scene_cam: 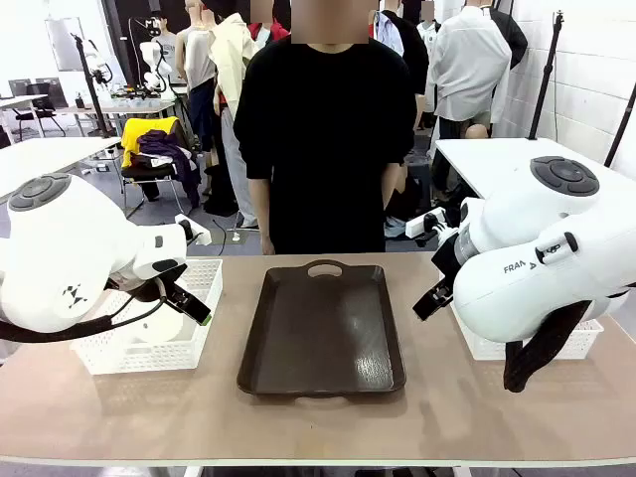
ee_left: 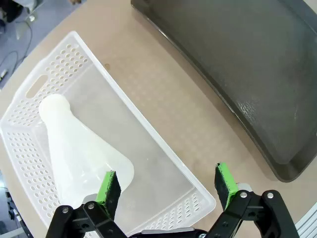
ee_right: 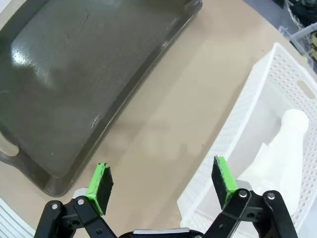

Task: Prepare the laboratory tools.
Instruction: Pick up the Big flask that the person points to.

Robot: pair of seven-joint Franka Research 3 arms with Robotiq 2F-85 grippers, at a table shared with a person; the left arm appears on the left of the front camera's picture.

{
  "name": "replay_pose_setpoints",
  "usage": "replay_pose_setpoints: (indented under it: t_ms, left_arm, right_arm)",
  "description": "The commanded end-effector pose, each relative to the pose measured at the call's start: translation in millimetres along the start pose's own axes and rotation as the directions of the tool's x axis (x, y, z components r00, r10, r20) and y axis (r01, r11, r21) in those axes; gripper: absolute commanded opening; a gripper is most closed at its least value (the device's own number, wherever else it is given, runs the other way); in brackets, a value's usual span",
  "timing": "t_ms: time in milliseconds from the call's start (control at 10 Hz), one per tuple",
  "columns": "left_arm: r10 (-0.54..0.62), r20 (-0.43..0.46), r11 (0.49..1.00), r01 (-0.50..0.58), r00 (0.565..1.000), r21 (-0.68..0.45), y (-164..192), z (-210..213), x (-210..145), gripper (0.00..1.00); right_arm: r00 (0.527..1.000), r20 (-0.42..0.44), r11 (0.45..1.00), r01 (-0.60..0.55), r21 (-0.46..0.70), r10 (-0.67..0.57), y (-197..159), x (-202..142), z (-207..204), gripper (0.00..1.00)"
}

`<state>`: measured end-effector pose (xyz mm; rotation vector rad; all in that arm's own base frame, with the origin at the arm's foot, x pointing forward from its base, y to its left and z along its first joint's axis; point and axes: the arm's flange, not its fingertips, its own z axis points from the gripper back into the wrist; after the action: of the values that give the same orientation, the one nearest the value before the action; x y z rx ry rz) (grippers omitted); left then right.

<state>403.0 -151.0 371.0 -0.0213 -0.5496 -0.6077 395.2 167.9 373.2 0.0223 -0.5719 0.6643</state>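
A frosted white conical flask (ee_left: 74, 148) sits inside a white lattice basket (ee_left: 163, 148), its narrow neck toward the basket's handle end. My left gripper (ee_left: 167, 186) hangs open above that basket's near rim, one green pad over the flask's wide base. A second flask (ee_right: 282, 158) rests in another white basket (ee_right: 237, 134). My right gripper (ee_right: 161, 183) is open above the bare table beside this basket, holding nothing. In the front view the left gripper (scene_cam: 194, 303) is over the left basket (scene_cam: 149, 348) and the right gripper (scene_cam: 432, 296) is near the right basket (scene_cam: 537, 348).
A dark brown tray (scene_cam: 323, 328) with a handle cut-out lies in the table's middle, between the two baskets. A person in black (scene_cam: 328, 129) stands at the far edge behind it. Bare table runs along the front edge.
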Motion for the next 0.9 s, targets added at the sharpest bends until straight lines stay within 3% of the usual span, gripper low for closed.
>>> replay_pose_setpoints:
  t_ms: [0, 800]
  left_arm:
    - [0.0, 0.0, 1.0, 0.0, 1.0, 0.0, -0.1, 0.2, -0.3, 1.0]
    - [0.0, 0.0, 1.0, 0.0, 1.0, 0.0, -0.1, 0.2, -0.3, 1.0]
  right_arm:
    - [1.0, 0.0, 1.0, 0.0, 0.0, 0.0, 0.0, 0.0, 0.0, 1.0]
    - [1.0, 0.0, 1.0, 0.0, 0.0, 0.0, 0.0, 0.0, 0.0, 1.0]
